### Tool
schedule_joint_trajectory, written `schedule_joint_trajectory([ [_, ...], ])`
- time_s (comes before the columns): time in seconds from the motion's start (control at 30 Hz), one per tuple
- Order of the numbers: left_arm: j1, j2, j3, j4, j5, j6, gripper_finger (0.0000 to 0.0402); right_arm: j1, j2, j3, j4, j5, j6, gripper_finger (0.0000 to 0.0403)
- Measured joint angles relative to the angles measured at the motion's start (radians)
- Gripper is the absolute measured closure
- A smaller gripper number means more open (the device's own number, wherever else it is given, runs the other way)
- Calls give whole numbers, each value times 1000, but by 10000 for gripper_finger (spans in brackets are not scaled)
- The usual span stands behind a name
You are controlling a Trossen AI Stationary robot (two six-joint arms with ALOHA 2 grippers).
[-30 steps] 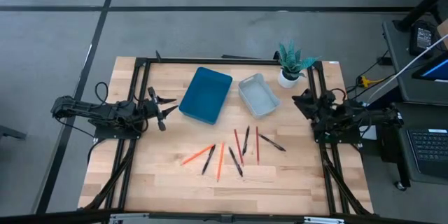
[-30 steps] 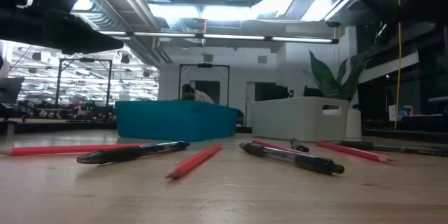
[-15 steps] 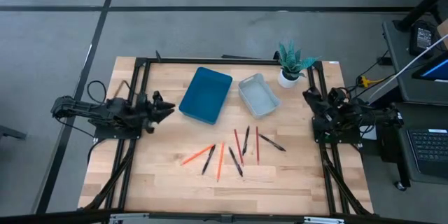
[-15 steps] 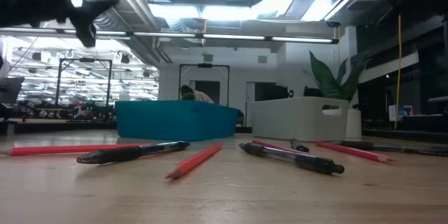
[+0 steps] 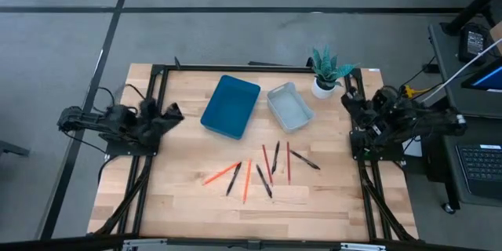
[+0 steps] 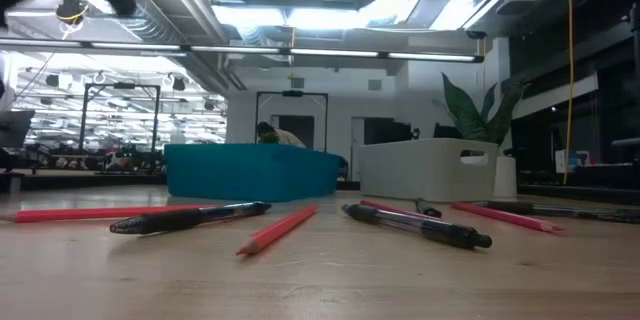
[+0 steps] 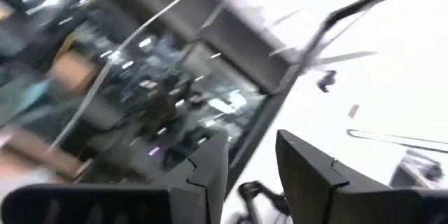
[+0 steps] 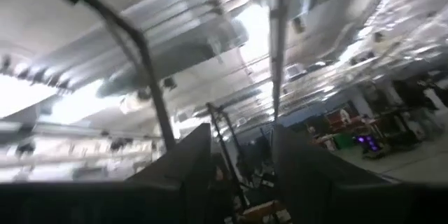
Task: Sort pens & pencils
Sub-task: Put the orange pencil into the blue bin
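No legible writing or brand on any item.

The pens [image 5: 263,180] and the pencils [image 5: 247,180] lie mixed in a loose fan on the wooden table [image 5: 180,204], just in front of the blue tray [image 5: 230,107] and the grey tray [image 5: 289,107]. All lie flat, none in a tray. One orange pencil sits farthest out on the blue tray's side; one black pen lies farthest out on the grey tray's side.

Potted plant [image 5: 326,70] stands just beside the grey tray, at the table's back corner.

Bare wood lies all round the fan, out to the front edge.

Left gripper [image 7: 250,164]: beside the blue tray at the table's side rail, fingers parted, empty. Right gripper [image 8: 238,157]: at the opposite rail beside the plant, fingers parted, empty.
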Motion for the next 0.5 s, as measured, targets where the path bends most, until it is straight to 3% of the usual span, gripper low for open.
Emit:
schedule_joint_trajectory([
  [0.13,-57,68,219,-135,15,173,287,35,250,335,-248,-60,-107,251],
  [0.23,-99,168,434,-409,-7,238,287,62,424,600,-526,-61,-151,251],
  [0.5,-185,545,931,-1064,-98,137,287,120,844,1215,-1075,-55,-178,251],
])
